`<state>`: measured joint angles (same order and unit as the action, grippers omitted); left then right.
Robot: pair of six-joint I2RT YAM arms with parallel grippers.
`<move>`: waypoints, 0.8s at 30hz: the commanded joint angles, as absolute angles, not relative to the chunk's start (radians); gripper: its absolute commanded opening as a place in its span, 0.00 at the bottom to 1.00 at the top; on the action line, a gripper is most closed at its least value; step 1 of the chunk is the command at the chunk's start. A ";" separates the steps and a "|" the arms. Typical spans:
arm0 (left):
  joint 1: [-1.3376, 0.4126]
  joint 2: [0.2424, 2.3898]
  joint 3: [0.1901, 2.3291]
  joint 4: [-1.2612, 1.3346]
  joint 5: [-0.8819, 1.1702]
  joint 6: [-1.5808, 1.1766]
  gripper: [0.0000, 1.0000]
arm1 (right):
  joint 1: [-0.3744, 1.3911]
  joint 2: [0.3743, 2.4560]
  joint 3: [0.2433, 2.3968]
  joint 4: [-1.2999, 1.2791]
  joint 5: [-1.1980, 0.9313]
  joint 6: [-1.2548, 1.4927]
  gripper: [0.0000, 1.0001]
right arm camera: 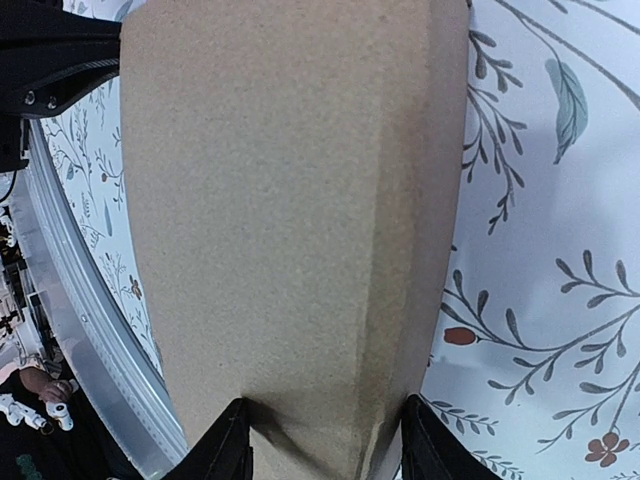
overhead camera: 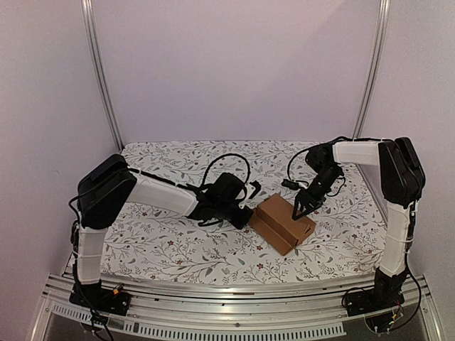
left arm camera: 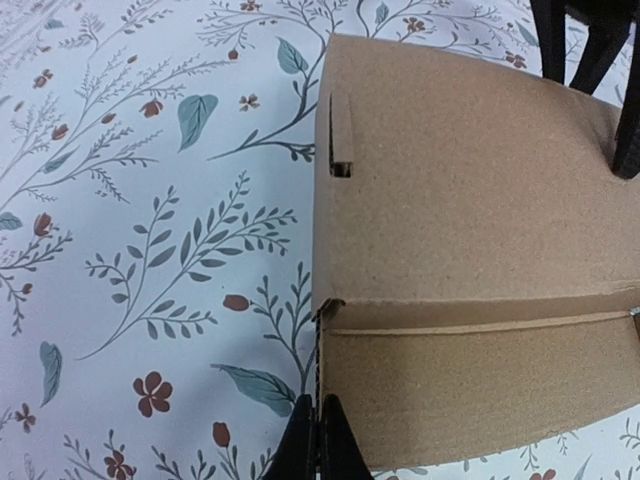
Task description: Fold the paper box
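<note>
The paper box (overhead camera: 284, 220) is brown cardboard, partly folded, with a flap still sticking out along one side, lying on the floral cloth right of centre. My left gripper (overhead camera: 247, 213) is at its left end. In the left wrist view this gripper (left arm camera: 318, 445) is shut, pinching the thin cardboard edge at the corner of the box (left arm camera: 470, 240). My right gripper (overhead camera: 300, 208) comes down onto the box's top from the far right. In the right wrist view it (right arm camera: 330, 445) is open, with its fingertips (right arm camera: 232, 445) spread on the box (right arm camera: 290, 200). Its fingers (left arm camera: 628, 130) also show in the left wrist view.
The floral cloth (overhead camera: 178, 241) covers the table. An aluminium rail (overhead camera: 213, 302) runs along the near edge, also seen in the right wrist view (right arm camera: 90, 340). Frame posts (overhead camera: 99, 71) stand at the back corners. Black cables (overhead camera: 231, 160) loop behind the left wrist.
</note>
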<state>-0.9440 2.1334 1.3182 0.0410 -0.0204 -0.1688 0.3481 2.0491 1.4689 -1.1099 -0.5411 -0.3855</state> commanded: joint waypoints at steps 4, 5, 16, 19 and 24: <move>-0.960 2.061 1.251 0.170 -0.038 -0.180 0.00 | 0.339 2.105 1.457 -1.094 -0.449 -0.380 0.48; -0.962 2.061 1.250 0.173 -0.038 -0.179 0.00 | 0.339 2.106 1.457 -1.094 -0.449 -0.380 0.48; -0.966 2.048 1.223 0.182 -0.074 -0.197 0.00 | 0.335 2.134 1.462 -1.100 -0.439 -0.374 0.48; -0.966 2.034 1.183 0.212 -0.087 -0.206 0.00 | 0.335 2.145 1.466 -1.104 -0.445 -0.373 0.48; -0.972 2.029 1.165 0.242 -0.088 -0.200 0.00 | 0.334 2.146 1.467 -1.106 -0.445 -0.371 0.48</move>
<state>-0.9642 2.0781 1.1782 0.1844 -0.0547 -0.1963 0.3405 2.0796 1.4872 -1.1294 -0.5777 -0.3824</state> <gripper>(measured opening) 0.015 0.483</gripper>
